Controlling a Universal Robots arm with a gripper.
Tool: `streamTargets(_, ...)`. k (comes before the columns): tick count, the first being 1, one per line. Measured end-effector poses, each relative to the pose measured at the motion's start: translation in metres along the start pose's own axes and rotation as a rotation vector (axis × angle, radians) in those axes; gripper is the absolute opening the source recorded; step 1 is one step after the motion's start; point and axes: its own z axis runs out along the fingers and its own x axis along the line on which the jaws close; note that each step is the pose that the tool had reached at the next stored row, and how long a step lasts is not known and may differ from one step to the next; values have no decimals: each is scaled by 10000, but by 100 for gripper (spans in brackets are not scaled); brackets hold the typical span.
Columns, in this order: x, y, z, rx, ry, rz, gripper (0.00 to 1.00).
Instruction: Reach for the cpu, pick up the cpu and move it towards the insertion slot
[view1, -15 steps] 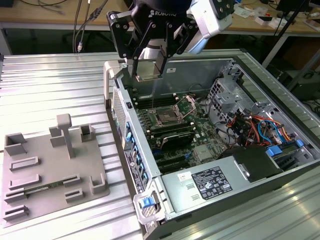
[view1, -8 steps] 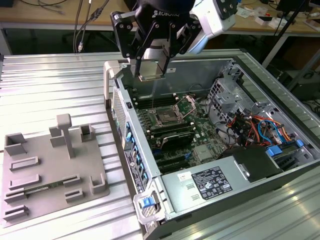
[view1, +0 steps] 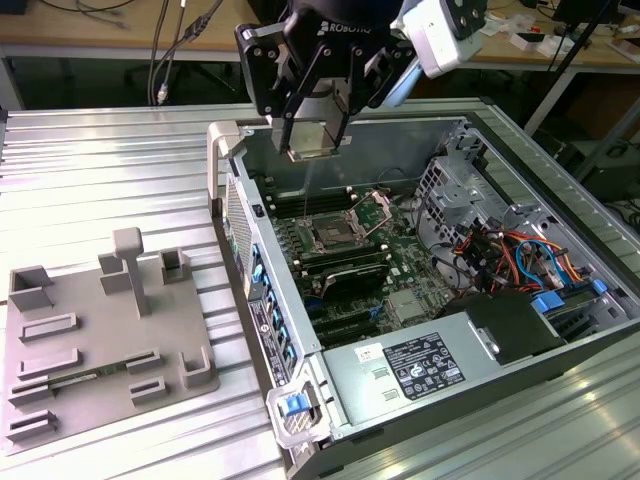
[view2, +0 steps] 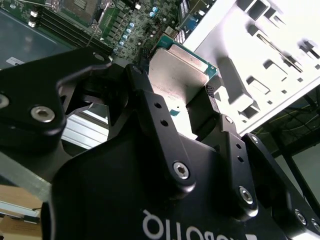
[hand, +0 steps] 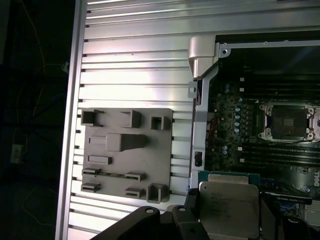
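Black gripper (view1: 318, 135) fingers (view2: 150, 100) clamp the silvery-grey square cpu (view1: 313, 135), held above the green motherboard's silver-framed insertion slot (view1: 335, 236).

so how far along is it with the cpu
Reaching and pickup look done: the fingers are shut on the cpu, lifted off the grey fixture. In hand: the carry, with the gripper above the open case. Left: the insertion slot sits empty below it.
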Motion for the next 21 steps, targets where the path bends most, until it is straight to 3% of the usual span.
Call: streamTargets(21,-148,-9,-2,0,0,0,55)
